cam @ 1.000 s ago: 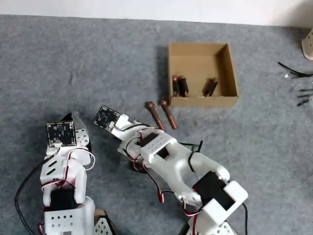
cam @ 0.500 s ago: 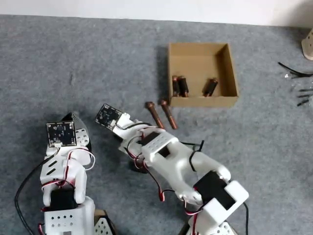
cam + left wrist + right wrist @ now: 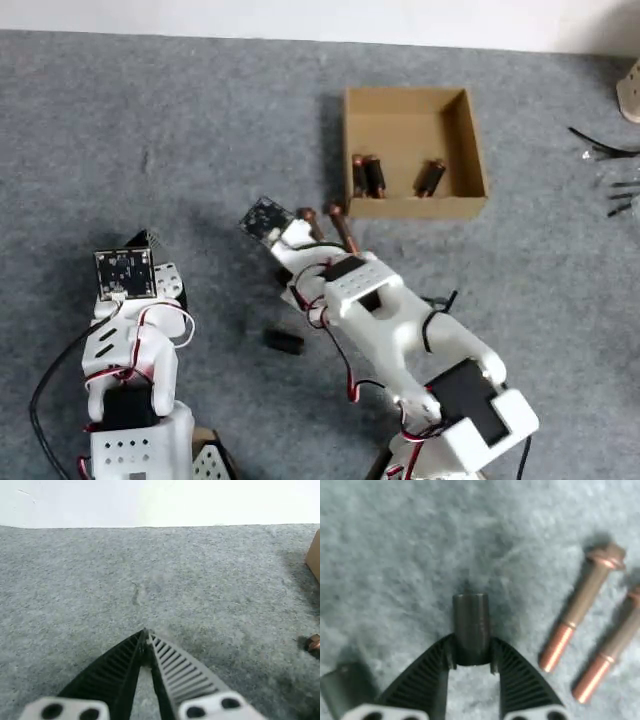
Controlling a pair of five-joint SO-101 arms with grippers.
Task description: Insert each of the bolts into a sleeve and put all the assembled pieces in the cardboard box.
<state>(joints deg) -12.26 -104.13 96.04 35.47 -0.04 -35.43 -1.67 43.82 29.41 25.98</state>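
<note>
My right gripper (image 3: 471, 654) is shut on a black sleeve (image 3: 471, 628) that sticks out forward, just above the carpet. Two copper bolts (image 3: 581, 606) (image 3: 610, 649) lie side by side close beside it. In the high view the right arm (image 3: 360, 300) covers part of these bolts (image 3: 340, 222), just in front of the cardboard box (image 3: 412, 208). A second black sleeve (image 3: 284, 341) lies on the carpet beside that arm. Assembled pieces (image 3: 367, 175) (image 3: 431, 177) lie in the box. My left gripper (image 3: 145, 639) is shut and holds nothing, low over bare carpet.
Black cables (image 3: 606, 152) lie at the far right edge of the carpet. A corner of the box (image 3: 315, 555) and one bolt head (image 3: 314, 642) appear in the left wrist view. Open carpet stretches to the left of the box.
The right arm has swung right and forward toward the bolts with the sleeve in its gripper, uncovering the second sleeve on the carpet. The left arm has kept still.
</note>
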